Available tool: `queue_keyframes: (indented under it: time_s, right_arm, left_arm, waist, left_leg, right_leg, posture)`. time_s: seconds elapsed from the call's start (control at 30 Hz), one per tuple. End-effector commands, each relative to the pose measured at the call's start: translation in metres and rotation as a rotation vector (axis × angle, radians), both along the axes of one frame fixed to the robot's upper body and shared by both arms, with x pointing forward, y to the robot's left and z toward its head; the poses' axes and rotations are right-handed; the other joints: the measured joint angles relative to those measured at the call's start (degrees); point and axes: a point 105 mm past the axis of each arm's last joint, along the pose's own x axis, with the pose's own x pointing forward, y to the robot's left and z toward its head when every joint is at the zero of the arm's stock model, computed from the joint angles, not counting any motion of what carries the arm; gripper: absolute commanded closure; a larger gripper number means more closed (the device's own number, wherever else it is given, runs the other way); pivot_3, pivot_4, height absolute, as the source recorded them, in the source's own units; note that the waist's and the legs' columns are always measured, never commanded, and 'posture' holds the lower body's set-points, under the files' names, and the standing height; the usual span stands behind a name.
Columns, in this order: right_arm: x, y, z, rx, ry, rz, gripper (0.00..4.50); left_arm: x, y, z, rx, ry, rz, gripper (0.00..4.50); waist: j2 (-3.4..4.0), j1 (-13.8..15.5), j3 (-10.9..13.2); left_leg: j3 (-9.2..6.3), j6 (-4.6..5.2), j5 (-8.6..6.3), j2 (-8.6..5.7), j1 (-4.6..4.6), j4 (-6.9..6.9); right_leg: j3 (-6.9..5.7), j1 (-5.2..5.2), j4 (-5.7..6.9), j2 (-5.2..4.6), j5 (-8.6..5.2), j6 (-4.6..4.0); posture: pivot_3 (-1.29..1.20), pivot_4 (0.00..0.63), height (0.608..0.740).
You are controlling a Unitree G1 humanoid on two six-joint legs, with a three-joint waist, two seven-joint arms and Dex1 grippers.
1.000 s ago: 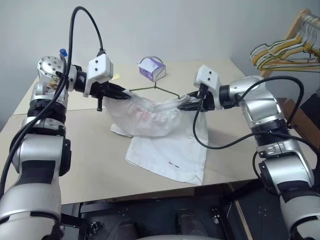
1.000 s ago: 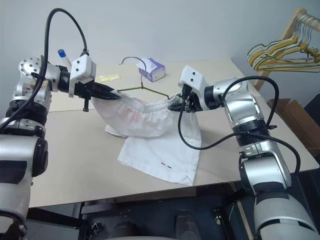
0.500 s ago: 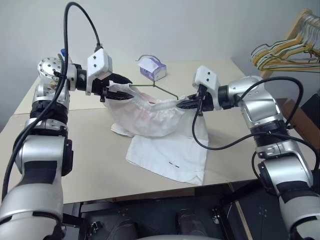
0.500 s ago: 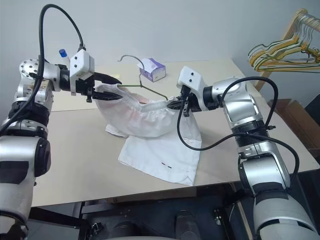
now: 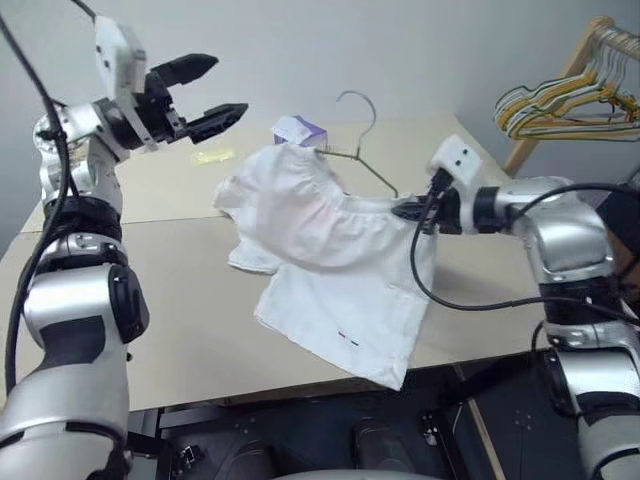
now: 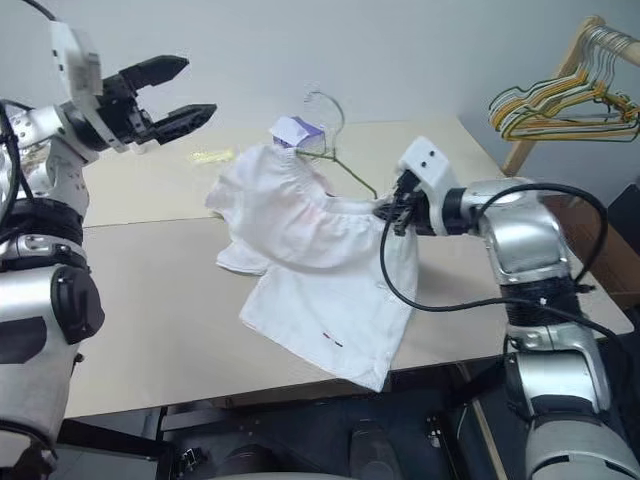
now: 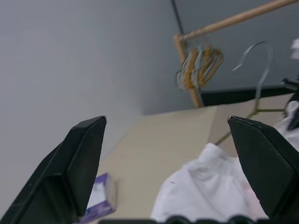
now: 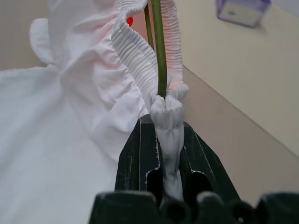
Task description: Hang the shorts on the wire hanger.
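Between the pinched fingers of your right gripper [image 8: 167, 156], you are holding the gathered waistband of the shorts [image 5: 330, 270] together with the wire hanger [image 5: 362, 140], so the cloth is staying on the wire. Your left gripper [image 5: 205, 88] is standing released and empty, up and well apart from the cloth. From the right gripper, the hanger's long axis is running away toward the purple box [image 5: 300, 130], hook pointing upward.
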Motion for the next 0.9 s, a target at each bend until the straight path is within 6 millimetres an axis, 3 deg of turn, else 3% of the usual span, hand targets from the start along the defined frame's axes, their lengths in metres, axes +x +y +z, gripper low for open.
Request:
queue_keyframes:
  time_s: [0.03,0.3,0.43,0.9]
  right_arm:
    - [-0.014,-0.022,0.022,0.036,-0.008,-0.187,4.40]
    - [-0.032,-0.101,0.021,0.084,0.053,-0.704,4.40]
    - [-0.036,-0.136,0.026,0.147,0.021,-0.899,4.40]
    - [-0.062,-0.195,0.043,0.286,-0.121,-1.617,4.40]
  left_arm:
    - [-0.019,-0.010,-0.001,-0.017,-0.030,-0.094,0.00]
    - [-0.058,-0.037,-0.025,-0.063,0.001,-0.178,0.00]
    - [-0.063,-0.050,-0.029,-0.088,0.024,-0.217,0.00]
    - [-0.075,-0.067,-0.015,-0.131,-0.019,-0.288,0.00]
  waist:
    - [0.01,-0.2,0.0]
    - [0.00,-1.4,0.0]
    - [0.04,-1.9,0.0]
    - [0.38,-6.7,-0.2]
  left_leg:
    - [0.00,0.00,0.00,0.01,0.01,0.00]
    - [-0.03,0.01,-0.01,-0.01,0.03,0.09]
    - [-0.01,0.03,-0.02,-0.03,0.16,0.09]
    - [-0.01,0.05,-0.03,-0.05,0.29,0.05]
  right_leg:
    - [0.01,0.01,0.01,0.00,0.00,0.00]
    - [0.04,0.07,-0.16,-0.02,0.00,0.00]
    - [0.09,0.14,-0.22,-0.02,0.00,0.00]
    - [0.26,0.20,-0.20,-0.02,-0.01,0.02]
  posture:
    - [-0.17,0.000,0.740]
    - [-0.25,0.000,0.740]
    - [-0.27,0.000,0.740]
    - [-0.27,0.000,0.740]
